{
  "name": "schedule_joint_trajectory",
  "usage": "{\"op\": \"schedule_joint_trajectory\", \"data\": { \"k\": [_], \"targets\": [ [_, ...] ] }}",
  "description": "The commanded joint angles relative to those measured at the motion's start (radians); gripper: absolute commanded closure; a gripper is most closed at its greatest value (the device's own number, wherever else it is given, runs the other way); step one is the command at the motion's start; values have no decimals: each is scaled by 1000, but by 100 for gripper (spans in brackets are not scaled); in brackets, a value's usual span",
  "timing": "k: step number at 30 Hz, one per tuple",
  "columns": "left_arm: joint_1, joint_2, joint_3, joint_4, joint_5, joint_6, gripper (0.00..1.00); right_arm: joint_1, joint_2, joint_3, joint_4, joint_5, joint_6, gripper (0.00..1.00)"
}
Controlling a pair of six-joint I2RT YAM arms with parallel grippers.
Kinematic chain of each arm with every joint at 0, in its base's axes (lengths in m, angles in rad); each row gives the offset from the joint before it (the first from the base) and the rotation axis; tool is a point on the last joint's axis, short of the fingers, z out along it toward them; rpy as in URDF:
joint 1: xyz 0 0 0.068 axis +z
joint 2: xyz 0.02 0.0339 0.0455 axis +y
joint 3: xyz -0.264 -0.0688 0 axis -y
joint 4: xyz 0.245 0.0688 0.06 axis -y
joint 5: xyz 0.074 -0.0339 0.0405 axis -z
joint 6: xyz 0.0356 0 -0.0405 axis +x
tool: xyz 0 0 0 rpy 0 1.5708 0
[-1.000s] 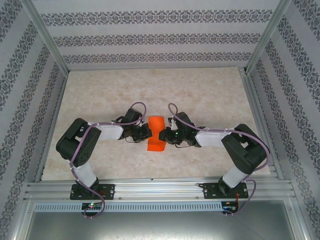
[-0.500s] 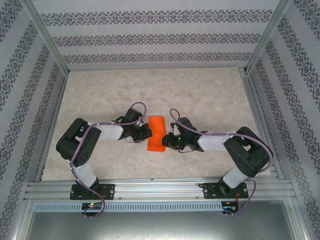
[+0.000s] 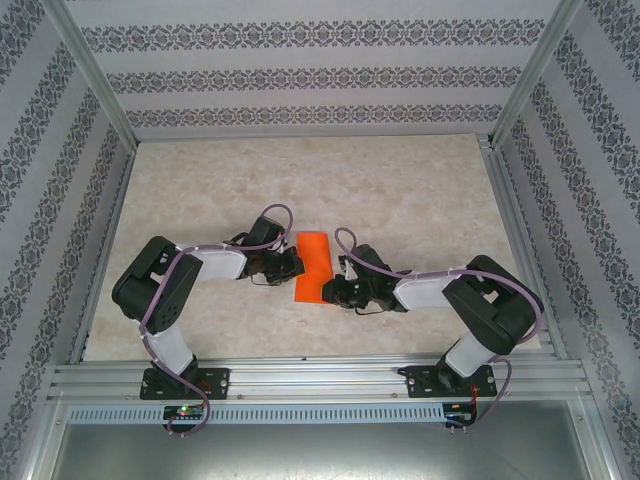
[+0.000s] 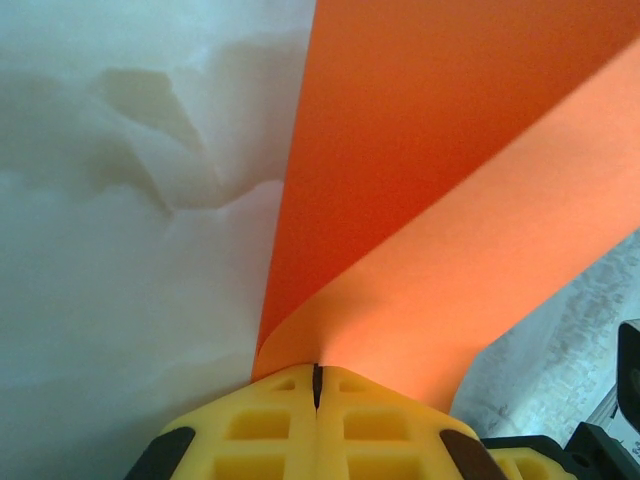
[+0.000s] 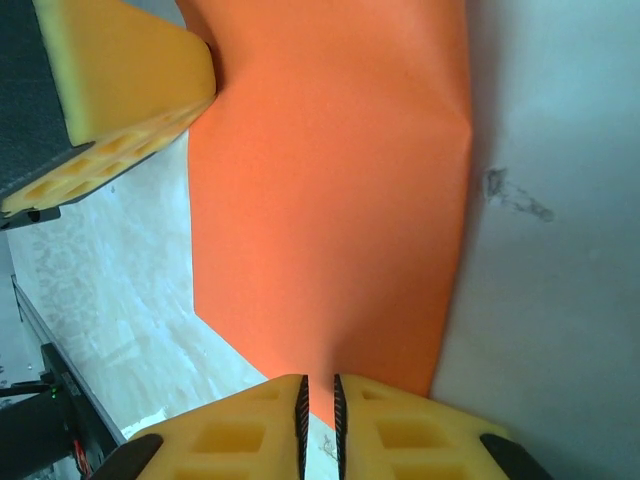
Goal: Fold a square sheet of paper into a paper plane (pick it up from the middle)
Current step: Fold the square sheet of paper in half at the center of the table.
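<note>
The left gripper (image 4: 316, 385) is fully closed, its yellow pads pressed together at the bottom of the left wrist frame with the square sheet of paper (image 4: 420, 200) pinched in the seam; from there I see the orange sheet fan upward and to the right in two curved layers. The right gripper (image 5: 318, 400) sits at the bottom of its own frame, pads nearly together with a thin slit between them, and the sheet's near edge runs into that slit. In the top view the sheet (image 3: 313, 268) lies just below the centre of the frame on the pale marbled surface (image 3: 400, 180), between the left gripper (image 3: 291, 266) and the right gripper (image 3: 330, 291).
</note>
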Motion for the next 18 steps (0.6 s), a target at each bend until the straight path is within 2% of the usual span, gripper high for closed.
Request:
{"op": "schedule_joint_trajectory", "data": {
  "k": [1, 7, 18],
  "targets": [
    [-13, 66, -45, -140, -73, 24, 100, 15, -3, -4, -58, 22, -1, 82],
    [-13, 66, -42, -146, -76, 27, 100, 19, -84, 50, -118, 23, -27, 82],
    [-13, 75, -40, -142, -65, 30, 100, 24, -11, -22, -99, 27, -34, 83]
  ]
}}
